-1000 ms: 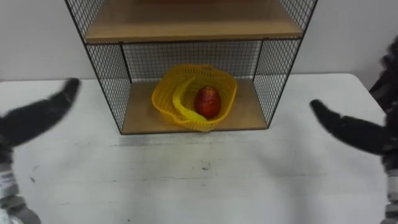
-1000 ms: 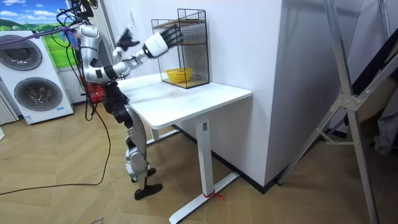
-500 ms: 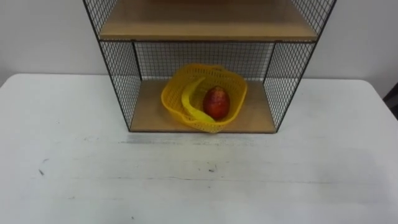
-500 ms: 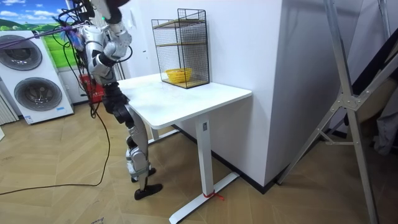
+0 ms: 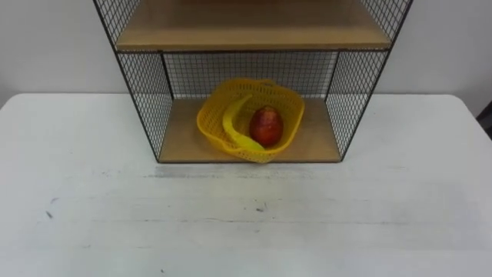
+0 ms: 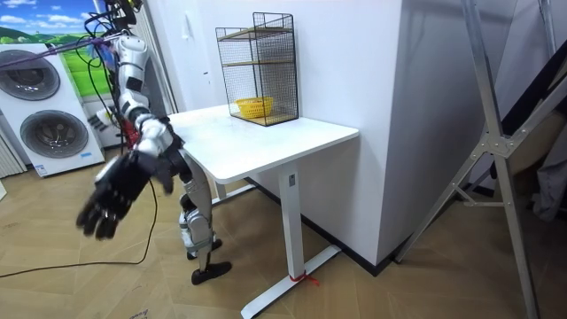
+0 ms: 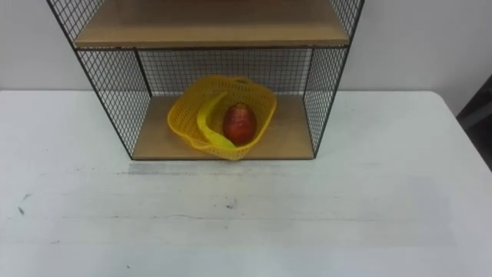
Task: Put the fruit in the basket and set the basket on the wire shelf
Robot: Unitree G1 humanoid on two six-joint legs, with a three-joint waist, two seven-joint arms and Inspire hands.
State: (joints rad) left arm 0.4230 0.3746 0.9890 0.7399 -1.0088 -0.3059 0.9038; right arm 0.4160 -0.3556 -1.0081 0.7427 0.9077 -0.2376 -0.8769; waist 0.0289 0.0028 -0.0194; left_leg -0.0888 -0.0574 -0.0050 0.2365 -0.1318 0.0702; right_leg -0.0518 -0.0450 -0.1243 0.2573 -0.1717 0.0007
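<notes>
The yellow basket (image 5: 211,115) stands on the lower wooden board of the black wire shelf (image 5: 146,92), at the back of the white table (image 5: 231,223). Inside it lie a yellow banana (image 5: 234,127) and a red fruit (image 5: 266,125), side by side. Nothing touches the basket. In the room view I stand at the table's left end, facing the shelf (image 6: 261,66) with the basket (image 6: 253,107) in it. My right hand (image 6: 111,190) hangs low beside me, away from the table, open with relaxed fingers and holding nothing.
The shelf's upper board (image 5: 246,31) spans above the basket. Two washing machines (image 6: 44,106) stand behind me against the wall. A metal frame (image 6: 496,142) leans at the room view's right. The tabletop in front of the shelf bears small dark marks (image 5: 260,208).
A second ago both hands were spread over the table, one on each side of the shelf. They have left the eye views, and my right arm has swung down beside me.
</notes>
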